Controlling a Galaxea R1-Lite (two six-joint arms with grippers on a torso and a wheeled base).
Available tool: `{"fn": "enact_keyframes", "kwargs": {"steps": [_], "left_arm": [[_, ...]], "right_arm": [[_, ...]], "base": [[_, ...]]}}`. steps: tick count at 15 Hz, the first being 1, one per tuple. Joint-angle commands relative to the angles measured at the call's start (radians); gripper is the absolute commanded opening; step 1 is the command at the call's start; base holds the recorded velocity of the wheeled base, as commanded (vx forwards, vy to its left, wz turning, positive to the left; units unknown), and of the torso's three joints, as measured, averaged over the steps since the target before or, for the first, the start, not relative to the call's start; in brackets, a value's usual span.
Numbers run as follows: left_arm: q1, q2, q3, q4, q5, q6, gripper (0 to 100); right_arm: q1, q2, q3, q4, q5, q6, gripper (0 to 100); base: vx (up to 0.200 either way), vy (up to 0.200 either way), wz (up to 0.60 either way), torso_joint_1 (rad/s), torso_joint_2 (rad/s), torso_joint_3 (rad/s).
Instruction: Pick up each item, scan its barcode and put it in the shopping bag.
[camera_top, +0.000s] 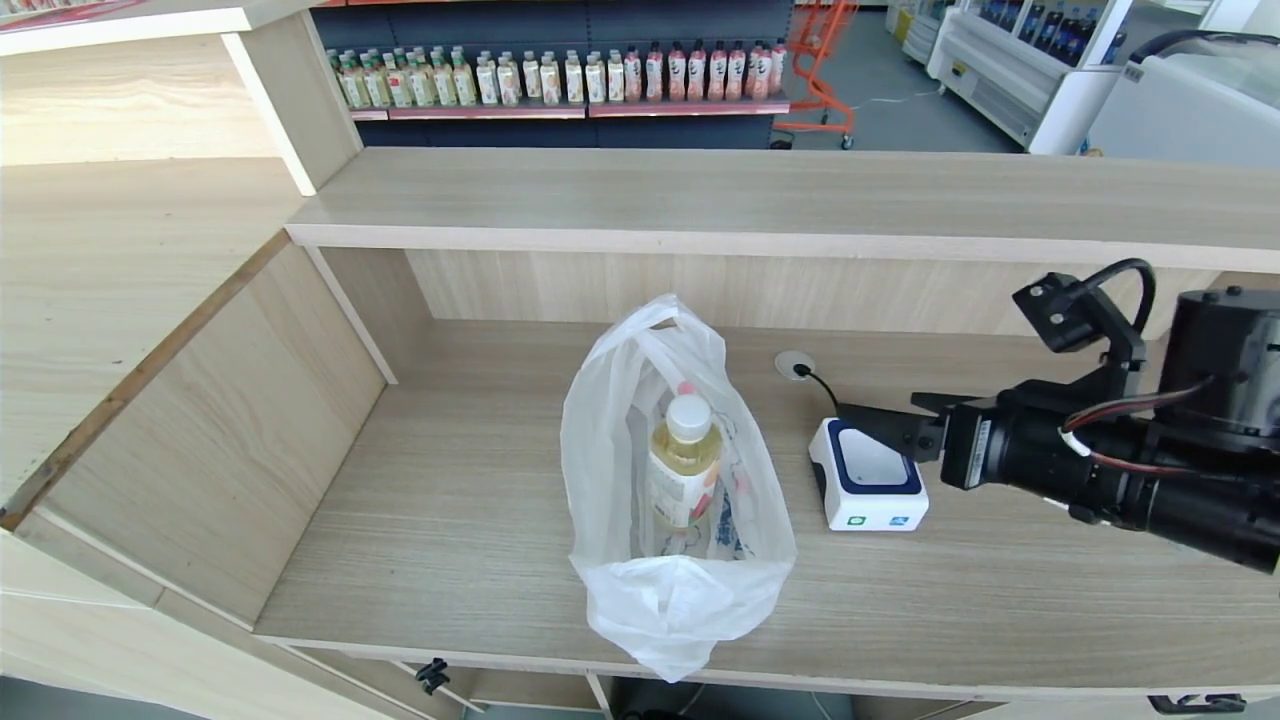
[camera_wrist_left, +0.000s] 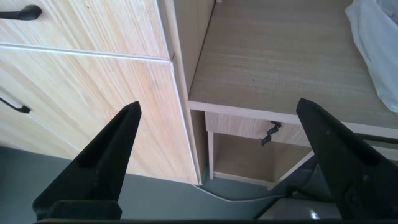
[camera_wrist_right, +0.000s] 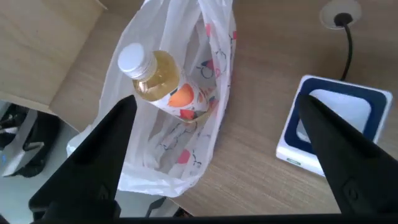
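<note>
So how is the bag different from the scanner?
The bag is soft, see-through and crumpled; the scanner is a hard white box with a blue top. The bag stands taller and holds a bottle; the scanner is low, with a black cable running to it. Both sit on the counter.

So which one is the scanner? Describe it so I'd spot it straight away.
Look at the wooden counter and find the white plastic bag standing in its middle. Just right of the bag sits the scanner: a small white box with a dark blue frame on top and a black cable behind it, the only boxy thing there.
</note>
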Motion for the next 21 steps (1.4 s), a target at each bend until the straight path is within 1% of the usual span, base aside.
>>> {"fn": "enact_keyframes", "kwargs": {"steps": [1, 4, 6, 10, 13, 14, 18, 21], "left_arm": [[0.0, 0.0, 0.0, 0.0, 0.001, 0.0, 100], [0.0, 0.0, 0.0, 0.0, 0.001, 0.0, 100], [0.0, 0.003, 0.0, 0.0, 0.001, 0.005, 100], [0.0, 0.0, 0.0, 0.0, 0.001, 0.003, 100], [0.0, 0.001, 0.0, 0.0, 0.001, 0.001, 100], [0.0, 0.001, 0.0, 0.0, 0.001, 0.003, 100], [0.0, 0.0, 0.0, 0.0, 0.001, 0.003, 100], [0.0, 0.0, 0.0, 0.0, 0.001, 0.003, 100]], "right_arm": [[-0.055, -0.107, 0.027, 0.013, -0.012, -0.015, 100], [-0.058, -0.142, 0.073, 0.013, -0.013, -0.015, 100], [-0.06, -0.153, 0.08, 0.013, -0.013, -0.015, 100], [-0.087, -0.159, 0.109, 0.013, -0.015, -0.015, 100], [-0.107, -0.16, 0.136, 0.013, -0.015, -0.015, 100], [-0.113, -0.16, 0.141, 0.013, -0.015, -0.015, 100], [-0.199, -0.159, 0.169, 0.014, -0.015, -0.023, 100], [-0.224, -0.18, 0.199, 0.016, -0.015, -0.035, 100]], "base": [[0.0, 0.0, 0.0, 0.0, 0.0, 0.0], [0.0, 0.0, 0.0, 0.0, 0.0, 0.0], [0.0, 0.0, 0.0, 0.0, 0.0, 0.0], [-0.2, 0.0, 0.0, 0.007, 0.01, 0.001], [0.0, 0.0, 0.0, 0.0, 0.0, 0.0], [0.0, -0.2, 0.0, -0.007, 0.0, 0.012], [0.0, -0.2, 0.0, 0.008, 0.01, 0.0], [0.0, -0.2, 0.0, 0.006, 0.0, 0.002]]}}
